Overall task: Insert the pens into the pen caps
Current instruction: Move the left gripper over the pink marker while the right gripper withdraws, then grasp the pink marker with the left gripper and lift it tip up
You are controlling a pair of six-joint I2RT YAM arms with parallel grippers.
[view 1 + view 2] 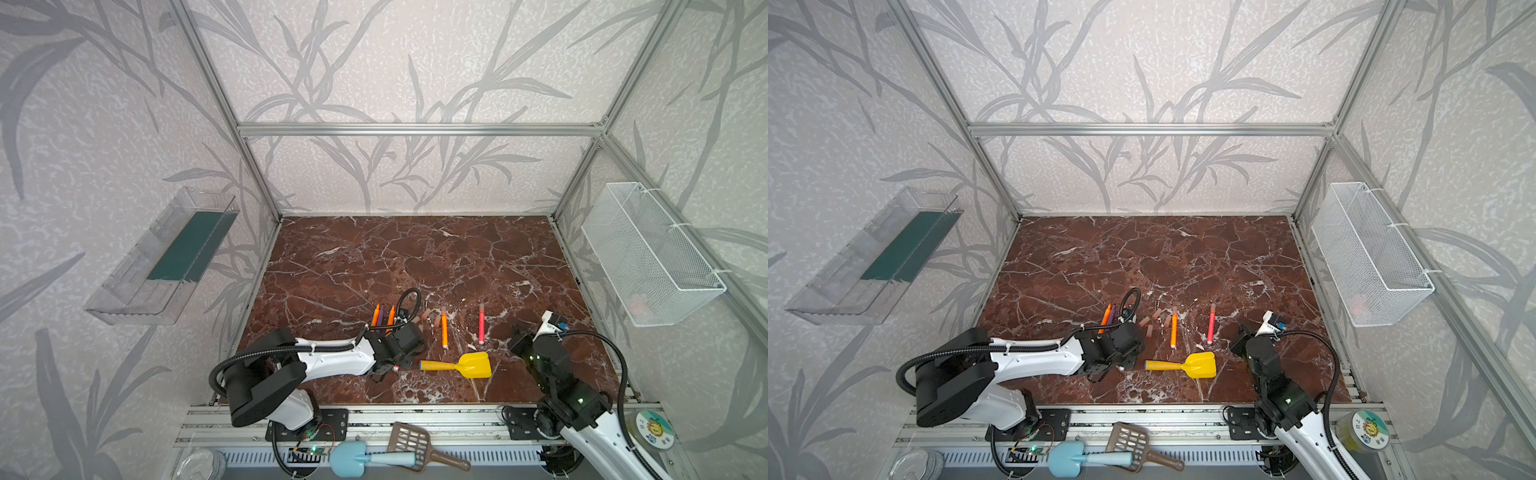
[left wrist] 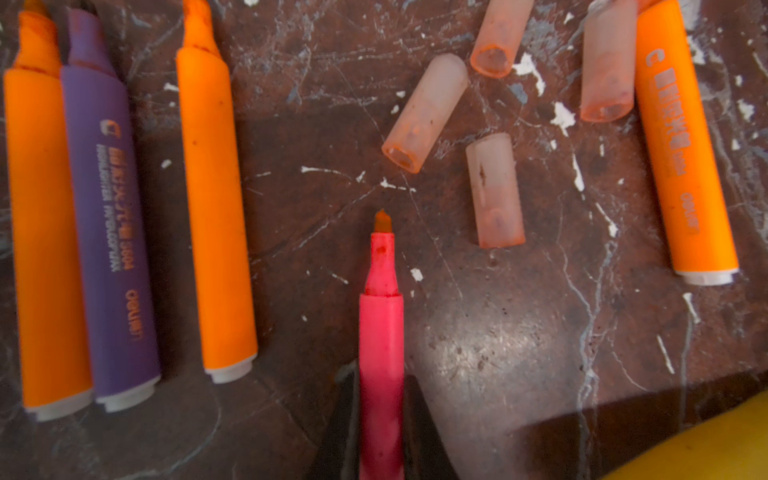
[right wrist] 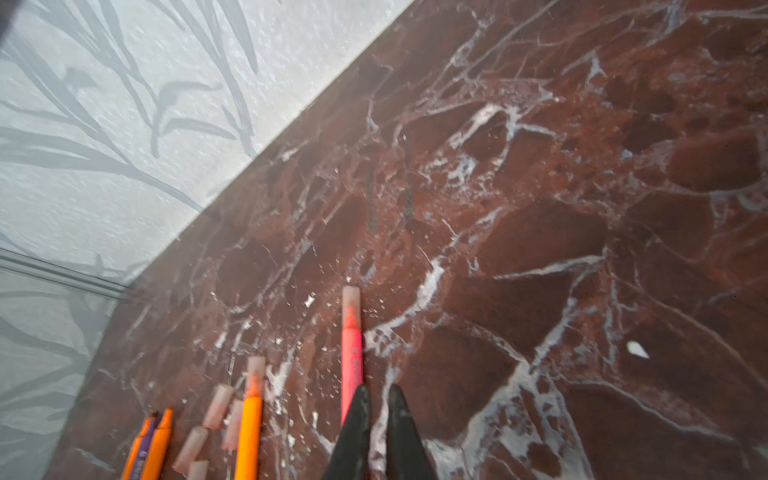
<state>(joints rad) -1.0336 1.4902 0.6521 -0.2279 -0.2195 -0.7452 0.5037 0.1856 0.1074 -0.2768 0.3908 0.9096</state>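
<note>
Gripping a red-pink pen (image 2: 381, 332), the left end effector (image 2: 380, 376) clamps; right end effector (image 3: 379, 390) sits closed.

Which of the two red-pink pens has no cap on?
The held red-pink pen, clamped in the left gripper: its tip is bare. The other red-pink pen lies on the table with a cap over its tip.

Table (image 1: 415, 257) red-brown, white-veined; shovel (image 1: 473, 365) yellow; caps (image 2: 424, 112) translucent pinkish; orange pens (image 2: 216, 208), purple pen (image 2: 110, 232), red-pink pen (image 2: 381, 353).
</note>
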